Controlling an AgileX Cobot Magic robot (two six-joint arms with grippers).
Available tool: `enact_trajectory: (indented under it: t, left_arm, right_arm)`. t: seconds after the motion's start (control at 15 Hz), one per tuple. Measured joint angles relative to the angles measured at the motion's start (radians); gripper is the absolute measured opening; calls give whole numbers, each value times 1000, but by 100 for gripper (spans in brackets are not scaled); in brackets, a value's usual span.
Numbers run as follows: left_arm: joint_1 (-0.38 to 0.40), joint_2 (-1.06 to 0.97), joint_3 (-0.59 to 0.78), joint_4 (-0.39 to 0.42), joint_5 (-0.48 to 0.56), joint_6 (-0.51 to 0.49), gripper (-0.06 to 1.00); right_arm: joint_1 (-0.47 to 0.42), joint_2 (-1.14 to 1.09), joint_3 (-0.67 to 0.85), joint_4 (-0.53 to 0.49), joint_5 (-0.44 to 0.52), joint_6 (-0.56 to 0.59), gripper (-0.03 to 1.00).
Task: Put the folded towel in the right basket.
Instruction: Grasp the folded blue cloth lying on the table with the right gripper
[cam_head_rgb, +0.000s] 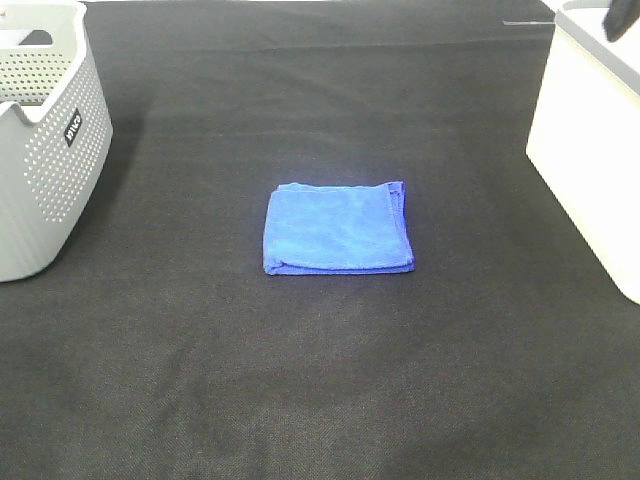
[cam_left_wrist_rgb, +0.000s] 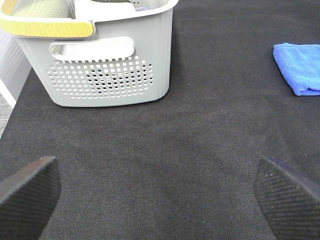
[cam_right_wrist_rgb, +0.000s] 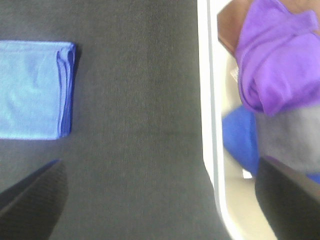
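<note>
Folded blue towel (cam_head_rgb: 338, 228) is lying flat mid-table (cam_head_rgb: 300, 400), well apart from both baskets, nothing sitting on it or around it. Grey perforated left basket (cam_head_rgb: 50, 150) is standing at the table's left edge, white right basket (cam_head_rgb: 585, 180) at the right edge. Right basket is already holding a purple cloth (cam_right_wrist_rgb: 272, 55), a grey cloth (cam_right_wrist_rgb: 290, 135) and a blue cloth (cam_right_wrist_rgb: 240, 135).

Left fingers (cam_left_wrist_rgb: 27, 197) are spread wide, gripping nothing, hovering over bare table near the left basket. Right fingers (cam_right_wrist_rgb: 290, 200) are spread wide too, empty, 1 over the table and 1 over the right basket's inside, its rim between them.

Both baskets are getting cut off by the frame in the high view. A dark shape (cam_head_rgb: 620, 18) is showing above the right basket, too cropped to identify. Only the finger ends are showing.
</note>
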Motion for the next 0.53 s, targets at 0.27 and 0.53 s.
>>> enact_trajectory:
  t: [0.27,0.53]
  left_arm:
    - [0,0,0,0,0,0,99]
    - [0,0,0,0,0,0,99]
  right_arm:
    - [0,113,-17,154,-60,-9,98]
    - [58,219,-38,323,-147,-54,97]
